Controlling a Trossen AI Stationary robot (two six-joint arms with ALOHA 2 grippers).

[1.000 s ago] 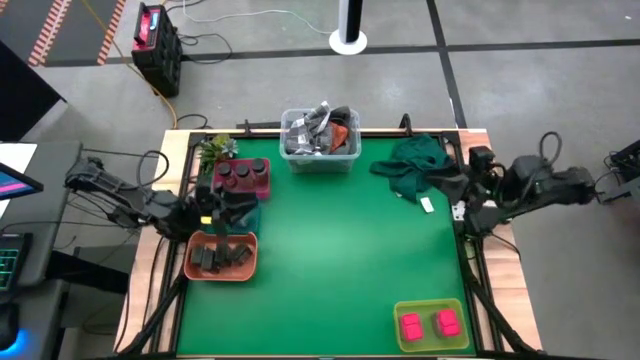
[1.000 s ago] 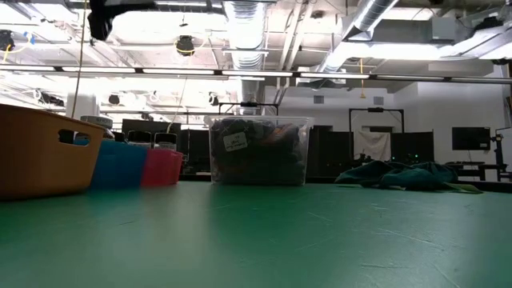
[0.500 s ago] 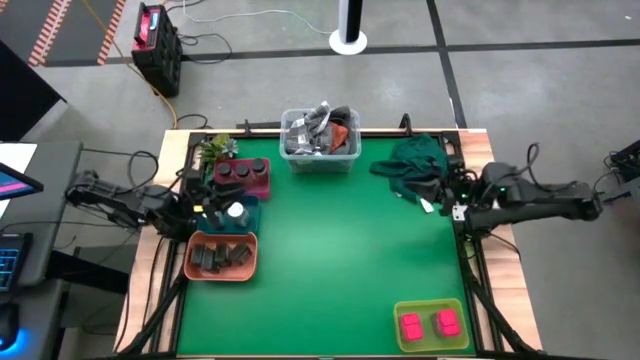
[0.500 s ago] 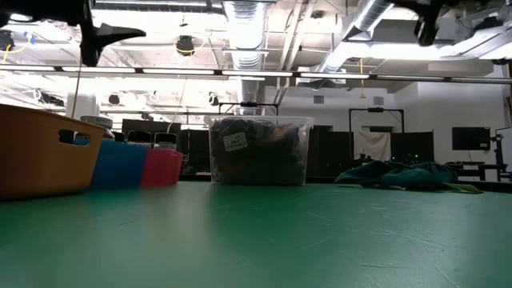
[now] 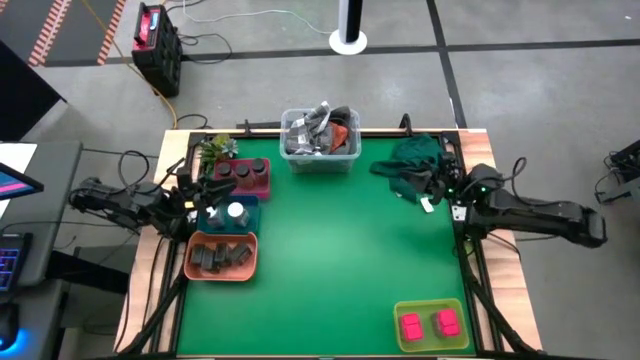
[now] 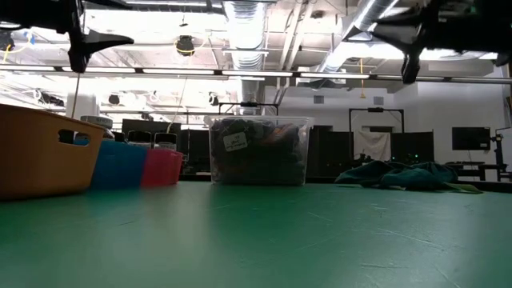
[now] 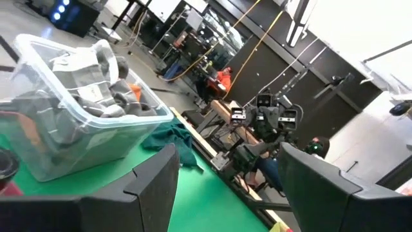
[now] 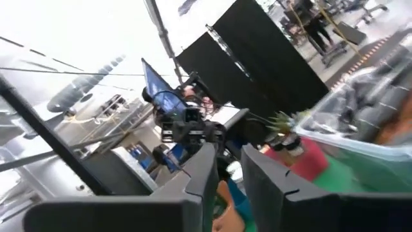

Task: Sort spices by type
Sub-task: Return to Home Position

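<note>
In the high view the spices sit in trays. Dark round jars (image 5: pixel 240 171) stand in a red tray, and a white-topped jar (image 5: pixel 236 212) stands in a blue tray. Dark grey tins (image 5: pixel 222 256) lie in an orange tray. Two pink blocks (image 5: pixel 428 324) lie in a yellow-green tray at the near right corner. My left gripper (image 5: pixel 197 197) (image 7: pixel 228 154) hovers open and empty above where the red and blue trays meet. My right gripper (image 5: pixel 432 187) (image 8: pixel 228 151) hangs above the table's right edge beside a green cloth (image 5: pixel 415 163). Its fingers are close together and hold nothing.
A clear bin of clutter (image 5: pixel 320 140) stands at the middle of the far edge, with a small plant (image 5: pixel 215 150) at the far left corner. The green mat (image 5: pixel 340 260) is bare between the left trays and the yellow-green tray (image 5: pixel 432 306).
My left gripper has drawn back from over the blue tray toward the table's left edge, and the white-topped jar now shows in that tray. My right arm has unfolded from beyond the right edge, and its gripper has moved in toward the green cloth.
</note>
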